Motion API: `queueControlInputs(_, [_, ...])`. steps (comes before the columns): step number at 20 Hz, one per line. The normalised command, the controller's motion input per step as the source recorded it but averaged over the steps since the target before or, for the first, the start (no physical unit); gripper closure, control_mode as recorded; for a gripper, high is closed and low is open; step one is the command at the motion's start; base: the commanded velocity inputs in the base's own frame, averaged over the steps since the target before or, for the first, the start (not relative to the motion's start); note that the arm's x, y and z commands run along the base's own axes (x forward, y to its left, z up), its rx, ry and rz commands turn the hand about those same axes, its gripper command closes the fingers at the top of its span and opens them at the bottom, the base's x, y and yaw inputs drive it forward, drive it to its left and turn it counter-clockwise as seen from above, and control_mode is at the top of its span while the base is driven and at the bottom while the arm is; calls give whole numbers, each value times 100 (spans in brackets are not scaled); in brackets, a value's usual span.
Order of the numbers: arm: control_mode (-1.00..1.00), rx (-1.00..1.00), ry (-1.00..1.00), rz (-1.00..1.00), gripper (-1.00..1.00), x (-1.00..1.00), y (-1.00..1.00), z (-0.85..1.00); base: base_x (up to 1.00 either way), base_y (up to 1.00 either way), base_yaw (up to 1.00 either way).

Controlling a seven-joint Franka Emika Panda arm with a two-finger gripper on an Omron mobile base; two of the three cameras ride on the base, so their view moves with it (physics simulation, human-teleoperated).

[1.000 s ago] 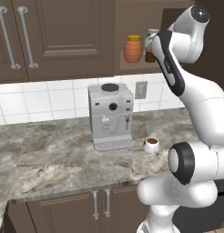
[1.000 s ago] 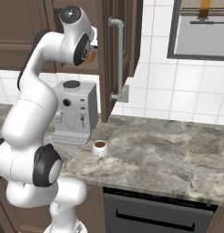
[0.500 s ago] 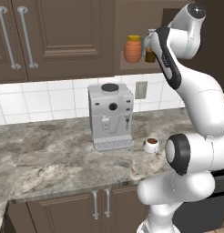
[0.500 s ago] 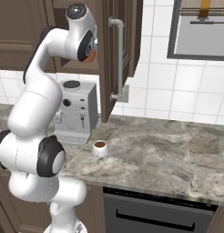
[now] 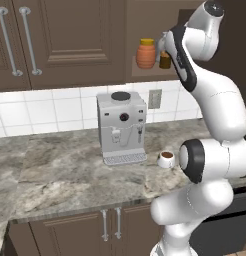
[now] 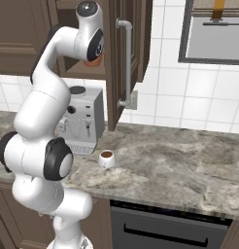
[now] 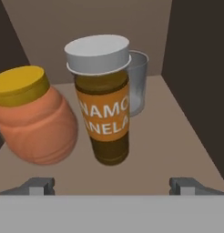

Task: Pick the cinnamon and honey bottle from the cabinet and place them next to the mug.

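**Pincer lined up on the cinnamon jar inside the cabinet niche**

The pincer (image 7: 113, 185) stands spread wide and empty at the mouth of the shelf niche, one finger tip (image 7: 39, 184) showing at either side of the hand view; the wide gap suits a jar that must pass between the tips. Just beyond the pincer, and centred between its tips, stands the cinnamon (image 7: 104, 102), upright on the shelf floor; this alignment suggests it is the first item to be taken. Beside the cinnamon, on the side of the yellow-lidded jar, sits the honey bottle (image 7: 35, 122), very close to it, though whether the two touch cannot be told. That closeness may leave one finger little room. Behind the cinnamon, near the back wall, is a plain grey cup (image 7: 137, 82), partly hidden by it and no part of the task.

The cabinet (image 5: 70, 40) hangs above the surface (image 5: 60, 175), which explains the high reach of the arm. Below the cabinet a coffee machine (image 5: 122, 126) stands on the surface, and the mug (image 5: 166, 159), with dark liquid in it, rests beside the machine. Bare surface lies around the mug, so both jars can probably be set down there. Neither has yet been lifted.
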Motion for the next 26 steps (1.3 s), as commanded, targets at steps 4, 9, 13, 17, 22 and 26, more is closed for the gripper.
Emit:
queueControlInputs(4, [-100, 0, 0, 0, -100, 19, 0, 0, 0, 0, 0])
queueControlInputs(9, [-100, 0, 0, 0, -100, 19, 0, -1, 0, 0, 0])
queueControlInputs(13, [-100, 0, 0, 0, -100, 16, 0, -8, 0, 0, 0])
queueControlInputs(17, [-100, 0, 0, 0, -100, 14, 0, -11, 0, 0, 0])
queueControlInputs(22, [-100, 0, 0, 0, -100, 12, 0, -7, 0, 0, 0])
queueControlInputs(26, [-100, 0, 0, 0, -100, 14, 0, -3, 0, 0, 0])
